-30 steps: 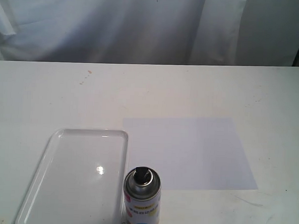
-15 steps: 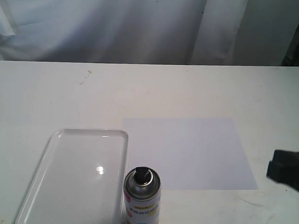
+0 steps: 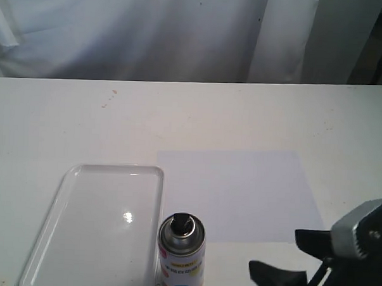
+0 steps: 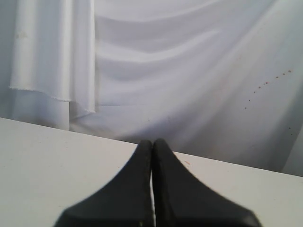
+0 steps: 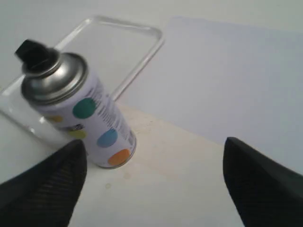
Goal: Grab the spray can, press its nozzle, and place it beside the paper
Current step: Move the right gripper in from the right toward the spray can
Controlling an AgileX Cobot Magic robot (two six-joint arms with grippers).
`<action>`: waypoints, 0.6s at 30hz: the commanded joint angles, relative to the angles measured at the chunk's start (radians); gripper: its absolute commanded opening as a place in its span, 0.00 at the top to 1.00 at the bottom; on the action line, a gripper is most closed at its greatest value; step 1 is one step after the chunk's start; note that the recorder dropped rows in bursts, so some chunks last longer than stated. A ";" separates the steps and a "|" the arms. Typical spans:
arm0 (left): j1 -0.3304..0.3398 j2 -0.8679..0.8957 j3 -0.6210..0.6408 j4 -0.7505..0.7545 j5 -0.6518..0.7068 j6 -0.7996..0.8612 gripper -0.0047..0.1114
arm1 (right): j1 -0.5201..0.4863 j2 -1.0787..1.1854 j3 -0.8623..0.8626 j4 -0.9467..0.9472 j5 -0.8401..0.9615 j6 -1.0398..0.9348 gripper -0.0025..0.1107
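**Ann:** Where is your can?

**Ben:** Your can (image 3: 181, 253) stands upright on the counter (image 3: 180, 111). It is just beside the right rim of the tray (image 3: 117, 168) and near a corner of the paper (image 3: 239, 194). The exterior view cuts off the can's bottom. You cannot tell if it touches the tray.

**Ann:** And the nozzle?

**Ben:** The black nozzle (image 3: 182, 222) sits on top, and nothing is touching it.

**Ann:** What about your right tool?

**Ben:** Your right tool (image 3: 275, 251) is spread wide and holds nothing. It is low over the counter, to the right of the can and apart from it. Most of its arm runs off the corner of the picture. In the right wrist view, its two black fingers (image 5: 42, 189) show only partly, with the can close to one of them.

**Ann:** And your left tool?

**Ben:** Your left tool (image 4: 152, 144) is pressed together and holds nothing. Only its own camera shows it, over bare counter with a white cloth (image 4: 189, 71) behind.
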 commanded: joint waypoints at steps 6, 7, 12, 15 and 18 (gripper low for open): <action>-0.005 -0.003 0.005 -0.008 -0.008 -0.003 0.96 | 0.106 0.260 0.004 -0.188 -0.242 -0.010 0.29; -0.005 -0.003 0.005 -0.008 -0.008 -0.003 0.96 | 0.106 0.288 0.004 -0.184 -0.267 -0.010 0.28; -0.005 -0.003 0.005 -0.008 -0.008 -0.003 0.96 | 0.106 0.403 0.004 -0.184 -0.427 -0.009 0.26; -0.005 -0.003 0.005 -0.008 -0.008 -0.003 0.96 | 0.106 0.460 0.002 -0.180 -0.513 0.005 0.26; -0.005 -0.003 0.005 -0.008 -0.008 -0.003 0.96 | 0.106 0.550 0.002 -0.180 -0.638 0.022 0.26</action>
